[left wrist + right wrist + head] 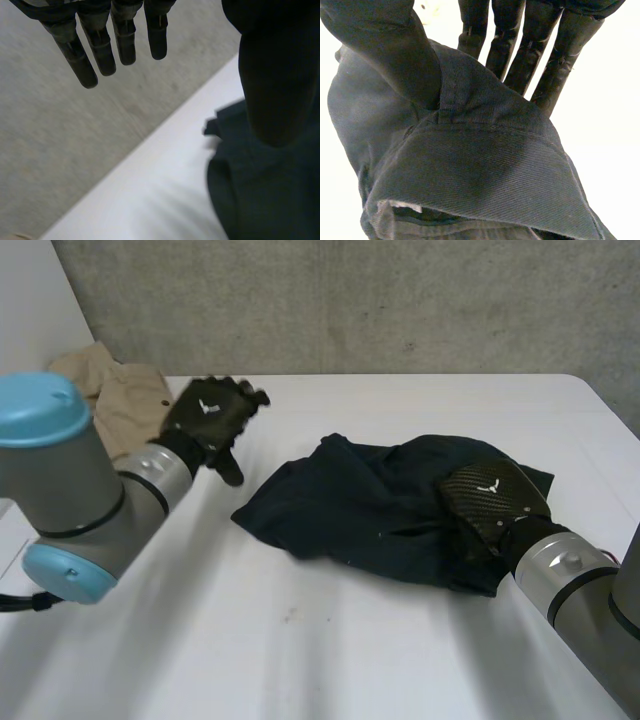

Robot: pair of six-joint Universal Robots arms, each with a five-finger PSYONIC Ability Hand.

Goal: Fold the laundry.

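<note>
Navy garment (350, 510) lies crumpled in a loose heap on the white surface (300, 640), a little toward the right edge and about midway between the near and far edges. Its cloth is bunched into soft folds, with one flap reaching toward the left edge.

The right hand (490, 500) holds up the heap's right-hand part, its carbon-patterned back facing up. In the right wrist view a thick, stitched band of the cloth runs between the thumb (395, 55) and the fingers (520, 55). The thumb presses on one side of the band beside a small belt loop (451, 85), and the straight fingers, close side by side, lie against the other side, so the hand pinches the edge of the cloth. The grey right arm (565, 580) comes in from the near right corner.

The left hand (208, 420) is over the far left part of the surface, between the heap and a beige garment (120, 395) that lies rumpled at the far left corner. It touches neither cloth. In the left wrist view its fingers (102, 55) are straight and slightly spread, holding nothing, with the grey wall (60, 150) behind them and the dark heap past the thumb. The left arm (90, 510), with its light-blue caps, comes in from the near left corner.
</note>
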